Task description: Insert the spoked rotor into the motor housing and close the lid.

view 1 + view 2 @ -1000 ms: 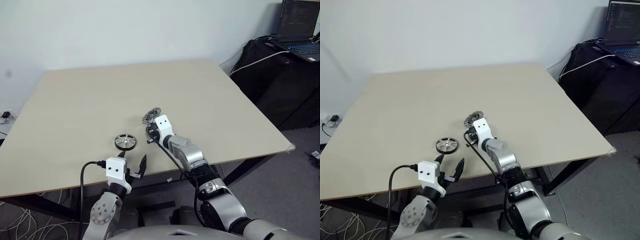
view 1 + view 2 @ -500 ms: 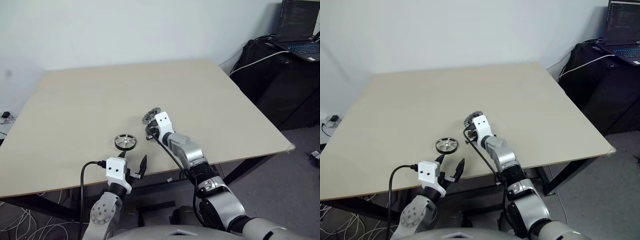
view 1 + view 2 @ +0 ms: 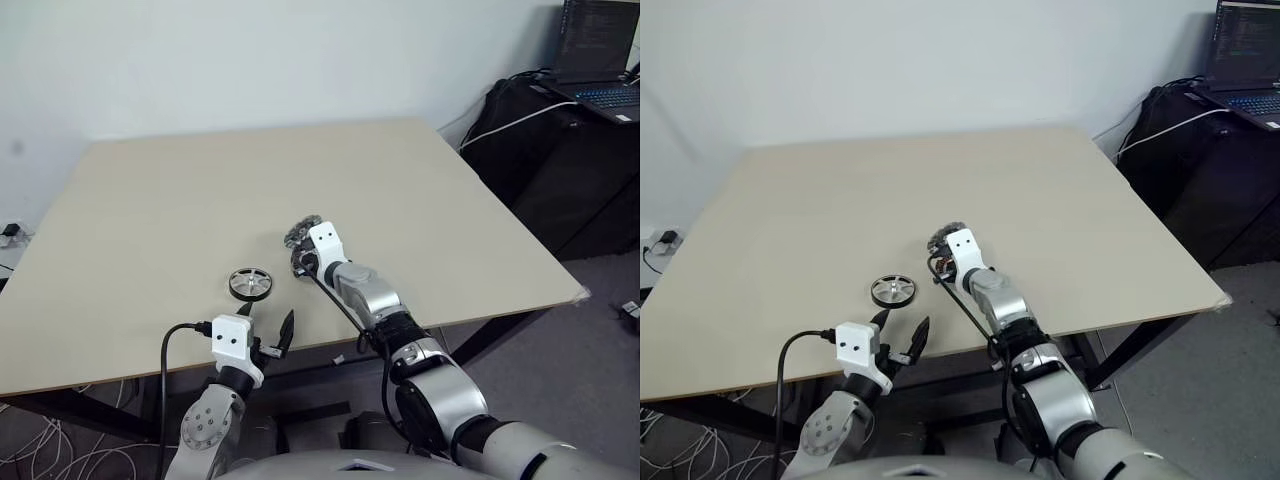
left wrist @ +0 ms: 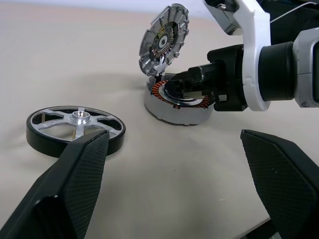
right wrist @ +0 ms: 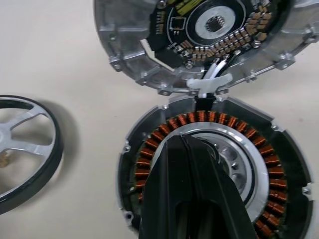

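The motor housing (image 4: 178, 103) sits flat on the pale surface (image 3: 180, 200), a short way in from its near edge and roughly midway along it, its ring of copper-brown windings facing up around a silver centre. The lid (image 4: 163, 41) stands open, tilted up from the far rim of the motor housing where a small white hinge piece joins the two, its inner face with a round circuit board turned toward the robot. The right hand (image 5: 192, 164) is clenched, its black fingers pressed together with nothing between them, and their tips lie over the silver centre of the motor housing, inside the winding ring; whether they actually touch the metal cannot be told. The spoked rotor (image 4: 75, 129) lies flat on the surface to the left of the motor housing, apart from it and a little nearer the robot, with its black rim, silver spokes and silver hub facing up. The left hand (image 3: 264, 327) hangs at the surface's near edge, nearer the robot than the motor housing and just short of the spoked rotor, its two fingers spread wide and empty. Far right of the motor housing, beyond the surface, a laptop (image 3: 598, 60) stands open on a dark stand.
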`<state>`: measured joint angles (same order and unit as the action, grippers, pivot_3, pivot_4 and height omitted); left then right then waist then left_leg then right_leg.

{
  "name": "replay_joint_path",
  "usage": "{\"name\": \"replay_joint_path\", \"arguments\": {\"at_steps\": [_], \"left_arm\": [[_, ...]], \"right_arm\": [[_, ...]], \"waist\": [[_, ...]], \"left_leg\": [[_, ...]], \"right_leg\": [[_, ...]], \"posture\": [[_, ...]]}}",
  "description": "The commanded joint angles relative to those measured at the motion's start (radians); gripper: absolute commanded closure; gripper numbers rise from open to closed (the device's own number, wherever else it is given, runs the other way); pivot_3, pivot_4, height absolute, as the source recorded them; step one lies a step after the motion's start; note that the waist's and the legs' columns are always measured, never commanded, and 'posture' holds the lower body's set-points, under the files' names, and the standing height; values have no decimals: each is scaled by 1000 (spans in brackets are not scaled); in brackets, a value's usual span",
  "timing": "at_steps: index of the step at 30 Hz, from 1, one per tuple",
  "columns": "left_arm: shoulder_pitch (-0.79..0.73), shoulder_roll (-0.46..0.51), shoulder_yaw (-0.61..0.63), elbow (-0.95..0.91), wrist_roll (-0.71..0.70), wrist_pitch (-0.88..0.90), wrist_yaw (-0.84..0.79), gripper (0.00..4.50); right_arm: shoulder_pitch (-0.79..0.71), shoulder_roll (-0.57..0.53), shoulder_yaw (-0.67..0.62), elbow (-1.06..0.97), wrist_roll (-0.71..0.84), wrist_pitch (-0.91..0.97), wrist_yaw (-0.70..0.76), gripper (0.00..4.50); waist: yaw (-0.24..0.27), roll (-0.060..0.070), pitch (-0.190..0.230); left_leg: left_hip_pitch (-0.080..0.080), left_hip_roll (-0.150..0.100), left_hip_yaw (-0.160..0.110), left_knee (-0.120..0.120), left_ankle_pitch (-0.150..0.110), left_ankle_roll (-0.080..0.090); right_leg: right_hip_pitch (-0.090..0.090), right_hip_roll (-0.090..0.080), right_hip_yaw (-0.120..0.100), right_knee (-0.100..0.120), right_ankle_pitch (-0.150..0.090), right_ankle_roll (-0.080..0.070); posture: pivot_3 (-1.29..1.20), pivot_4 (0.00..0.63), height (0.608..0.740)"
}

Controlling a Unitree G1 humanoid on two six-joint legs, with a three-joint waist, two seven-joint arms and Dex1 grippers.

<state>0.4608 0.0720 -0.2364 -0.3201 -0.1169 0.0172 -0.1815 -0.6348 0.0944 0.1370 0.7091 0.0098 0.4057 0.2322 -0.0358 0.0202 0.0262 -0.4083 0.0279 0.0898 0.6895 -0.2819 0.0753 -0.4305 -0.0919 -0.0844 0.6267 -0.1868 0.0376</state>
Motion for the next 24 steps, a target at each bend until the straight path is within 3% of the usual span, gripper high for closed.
{"name": "replay_joint_path", "arguments": {"at_steps": [1, 24], "left_arm": [[-4, -3, -3, -55, -2, -11, -1, 0], [5, 6, 2, -67, -16, -5, -6, 0]], "right_arm": [[-25, -1, -18, -4, 2, -22, -7, 4488], [138, -44, 44, -320, 6, 149, 80, 4488]], "waist": [[0, 0, 0], [1, 0, 0]], "left_leg": [[0, 0, 0, 0, 0, 0], [0, 0, 0, 0, -1, -3]], "right_leg": [[0, 0, 0, 0, 0, 0], [0, 0, 0, 0, 0, 0]], "posture": [[0, 0, 740], [0, 0, 740]]}}
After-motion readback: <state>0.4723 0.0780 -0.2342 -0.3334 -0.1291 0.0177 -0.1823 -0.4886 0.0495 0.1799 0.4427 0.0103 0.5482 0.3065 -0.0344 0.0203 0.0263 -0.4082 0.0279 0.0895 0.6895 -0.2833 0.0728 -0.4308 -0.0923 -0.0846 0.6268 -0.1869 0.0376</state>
